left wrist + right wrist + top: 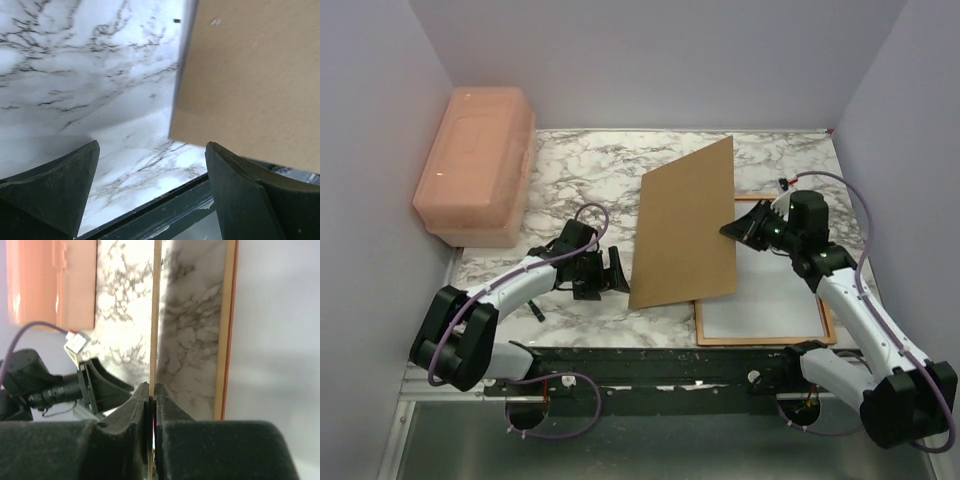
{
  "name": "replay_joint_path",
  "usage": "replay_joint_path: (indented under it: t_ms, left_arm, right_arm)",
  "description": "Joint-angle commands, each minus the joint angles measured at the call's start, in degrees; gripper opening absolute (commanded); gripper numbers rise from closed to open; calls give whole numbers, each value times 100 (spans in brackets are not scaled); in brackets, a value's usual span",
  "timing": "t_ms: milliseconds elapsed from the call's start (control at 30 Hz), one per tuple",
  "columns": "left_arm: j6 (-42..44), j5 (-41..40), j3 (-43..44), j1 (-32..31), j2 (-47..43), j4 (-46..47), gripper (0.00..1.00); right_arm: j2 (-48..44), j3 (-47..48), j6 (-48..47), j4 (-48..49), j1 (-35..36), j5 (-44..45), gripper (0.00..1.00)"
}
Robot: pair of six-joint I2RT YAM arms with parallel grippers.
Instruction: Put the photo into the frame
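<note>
Your left arm [520,280] and right arm [865,315] both wear white shells between chunky black joints — a purple cable [590,206] loops along each. The fingers [55,185] are matte black wedges, thick at the root.

Top camera: fixed above and behind the arm bases [455,345], looks down and forward over the whole marble table [580,160] to the back wall [660,60]. Left wrist camera: close and low, looks out between its own fingers [55,190] at the tabletop and a corner of the brown board [250,75]. Right wrist camera: close, sights edge-on along that board toward the left arm [30,375]. All three share the board.
</note>
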Motion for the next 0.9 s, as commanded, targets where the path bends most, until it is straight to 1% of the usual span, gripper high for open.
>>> replay_joint_path:
  t_ms: [0,167,367,467,567,633,867]
  left_arm:
    - [-399,25,-67,-258,-282,362,87]
    - [-740,6,65,-632,-204,648,84]
    - [-1071,-196,386,-1286,246,963,75]
    - [-1195,-233,698,-1580,627,1036,70]
    - [-1297,-382,1057,-1914,1016,1006,69]
    - [-1329,-405,1302,-2126,1308,1018,64]
    - [-1417,-650,2115,-2668,2125,773,61]
  right_arm:
    - [-535,801,-558,-1419,-1,1153,0]
    - [-720,1759,-788,-2361,-4,2006,0]
    - [-988,2607,-858,-2922,-1,2616,1]
    - [-1143,2849,-847,-3069,-1,3017,1]
    - [-1171,3069,-922,-3319,-1,3451,1]
    - [-1193,3161,-949,-3475,-1,3694,0]
    - [-1429,3431,-1046,-3742,-2,4222,1]
